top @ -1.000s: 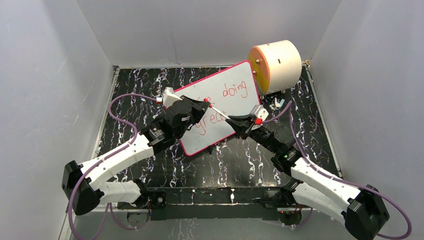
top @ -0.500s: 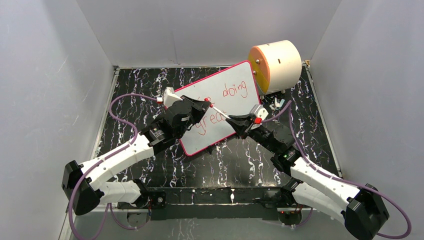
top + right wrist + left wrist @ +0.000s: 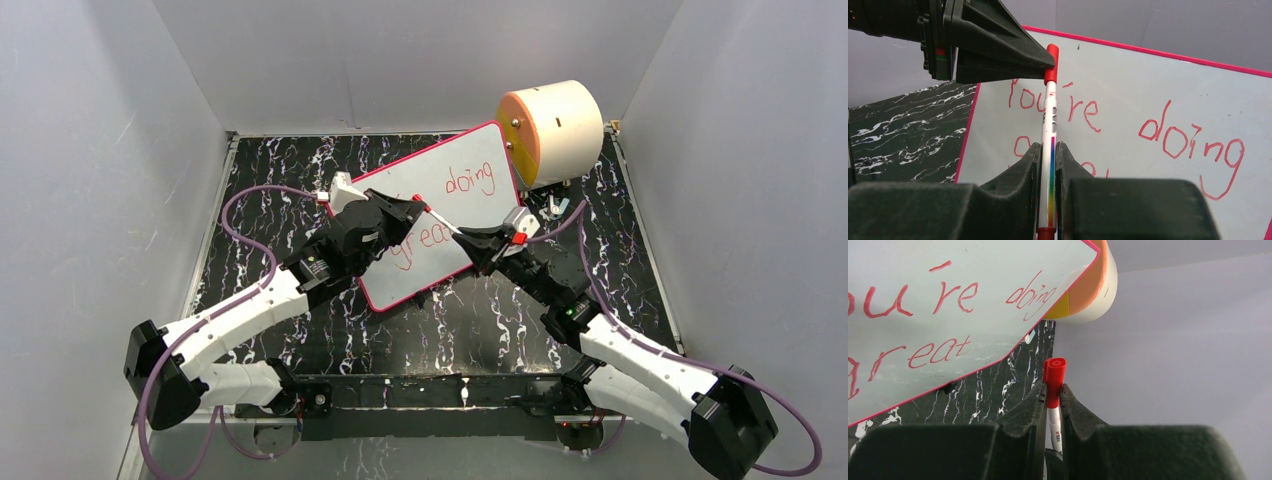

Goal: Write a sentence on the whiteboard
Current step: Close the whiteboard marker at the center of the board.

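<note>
Black left fingers (image 3: pixel 1030 412) clench the red cap (image 3: pixel 1054 374) of a marker (image 3: pixel 1049 125) held over the whiteboard (image 3: pixel 470 150). Further right, the right fingers (image 3: pixel 1025 167) grasp the same marker's white barrel. The whiteboard lies on the marbled surface (image 3: pixel 280 165) beneath both, with the sentence (image 3: pixel 943 295) "You're doing great" in red across it. A cream cylinder (image 3: pixel 565 120) sits at its far right corner.

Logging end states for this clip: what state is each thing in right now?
Whiteboard: written on in red.
Sentence: reads "You're doing great", two lines.
Marker: held between both grippers, cap on.
Left gripper: shut on the cap.
Right gripper: shut on the marker's barrel.
Cylinder: lying on its side behind the board.
</note>
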You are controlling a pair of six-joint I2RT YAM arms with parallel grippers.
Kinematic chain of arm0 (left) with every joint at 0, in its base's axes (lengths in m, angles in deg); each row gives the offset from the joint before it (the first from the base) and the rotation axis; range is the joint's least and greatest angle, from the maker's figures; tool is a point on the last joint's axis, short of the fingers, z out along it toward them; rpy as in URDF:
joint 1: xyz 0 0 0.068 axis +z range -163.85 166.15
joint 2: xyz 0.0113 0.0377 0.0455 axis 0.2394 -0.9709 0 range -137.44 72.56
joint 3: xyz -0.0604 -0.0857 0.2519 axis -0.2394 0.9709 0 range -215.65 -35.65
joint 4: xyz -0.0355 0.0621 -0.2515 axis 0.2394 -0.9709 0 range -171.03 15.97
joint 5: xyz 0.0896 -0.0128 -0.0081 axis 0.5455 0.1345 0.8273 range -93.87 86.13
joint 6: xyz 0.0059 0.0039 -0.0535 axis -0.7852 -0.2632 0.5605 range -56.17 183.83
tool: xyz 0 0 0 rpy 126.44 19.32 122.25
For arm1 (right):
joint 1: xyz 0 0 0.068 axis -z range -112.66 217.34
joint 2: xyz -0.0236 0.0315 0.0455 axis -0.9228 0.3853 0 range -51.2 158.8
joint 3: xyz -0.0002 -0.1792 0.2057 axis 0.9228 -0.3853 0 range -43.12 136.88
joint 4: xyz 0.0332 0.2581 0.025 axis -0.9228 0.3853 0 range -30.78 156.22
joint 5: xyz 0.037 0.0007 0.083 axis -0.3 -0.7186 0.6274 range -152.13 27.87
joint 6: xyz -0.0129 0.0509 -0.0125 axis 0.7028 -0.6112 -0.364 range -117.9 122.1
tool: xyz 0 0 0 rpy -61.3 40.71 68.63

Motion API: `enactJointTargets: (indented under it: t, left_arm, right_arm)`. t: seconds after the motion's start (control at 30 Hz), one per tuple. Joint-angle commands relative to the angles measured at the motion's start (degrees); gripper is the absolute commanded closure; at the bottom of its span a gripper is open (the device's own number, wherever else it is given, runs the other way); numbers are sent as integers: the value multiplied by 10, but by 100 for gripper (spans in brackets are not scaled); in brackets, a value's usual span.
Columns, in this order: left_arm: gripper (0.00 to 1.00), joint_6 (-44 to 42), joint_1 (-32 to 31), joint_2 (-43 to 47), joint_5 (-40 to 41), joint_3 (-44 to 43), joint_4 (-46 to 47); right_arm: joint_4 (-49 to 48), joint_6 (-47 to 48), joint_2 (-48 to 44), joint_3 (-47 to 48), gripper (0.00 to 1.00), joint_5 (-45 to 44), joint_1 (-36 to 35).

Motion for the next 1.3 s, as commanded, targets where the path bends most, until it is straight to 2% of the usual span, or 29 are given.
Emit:
enactJointTargets:
  t: [0.0,0.13,0.33,0.6,0.77,0.87,0.9,0.93,0.97,1.0,1.2,1.27]
  left_arm:
    - [100,-8,1,-5,-13,3,21]
    - [100,-9,1,-16,-29,0,31]
    - [100,-5,0,-28,-52,0,41]
    - [100,-5,-1,-39,-82,1,56]
    - [100,-32,-1,-39,-88,5,61]
    - [100,-72,-1,-14,-58,7,43]
    - [96,-89,0,-4,-45,7,39]
    - [80,-106,0,5,-32,7,38]
    - [71,-124,1,12,-25,7,36]
    - [65,-144,3,16,-21,4,35]
    - [42,-189,30,11,-69,-27,39]
    - [38,-195,35,3,-82,-37,40]
  right_arm:
    - [-71,-23,4,-7,100,-28,3]
    - [-107,-38,18,-15,100,-33,3]
    - [-210,-58,49,-34,100,-56,3]
    - [-325,-61,133,-23,100,-75,4]
    - [-357,-57,163,-11,100,-93,4]
    - [-359,-56,158,-17,100,-93,3]
    - [-357,-56,154,-22,100,-93,3]
    - [-355,-56,148,-25,100,-89,4]
    - [-353,-57,144,-29,100,-84,4]
    - [-352,-58,140,-32,100,-82,4]
    - [-358,-69,132,-50,100,-56,4]
    - [-359,-73,128,-52,100,-47,4]
